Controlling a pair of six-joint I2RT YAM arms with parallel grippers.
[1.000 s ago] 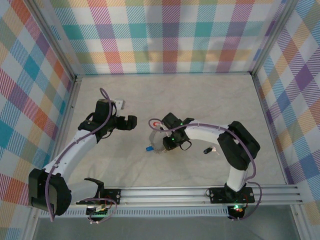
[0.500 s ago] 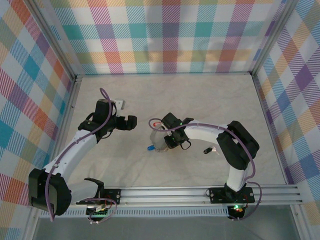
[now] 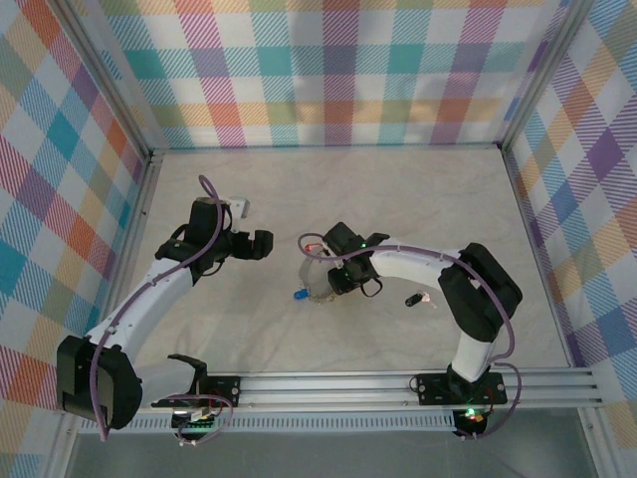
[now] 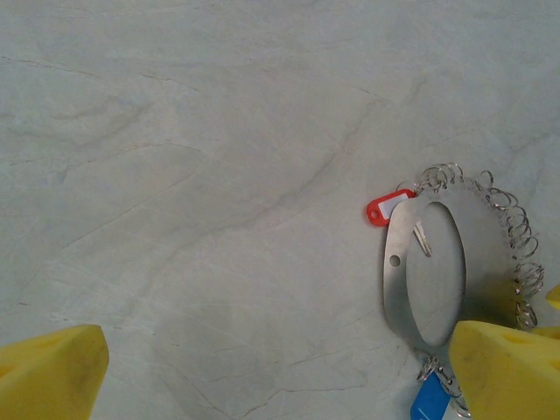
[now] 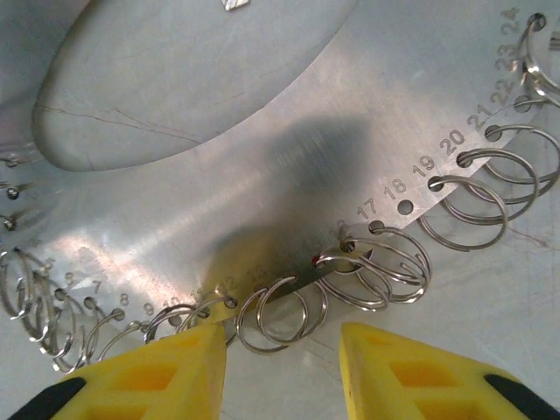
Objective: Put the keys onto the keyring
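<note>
My right gripper hangs half-open over the keyring, which lies flat mid-table; my left gripper gapes wide. It looks like thin steel, stiff and slippery: I'd pinch one springy split ring at its rim.

Bright, even light, sharp focus, a soft shadow across the shiny keyring.

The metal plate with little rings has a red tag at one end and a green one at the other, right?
Not green: the left wrist view shows a blue tag there. The red tag and ringed plate are right.
</note>
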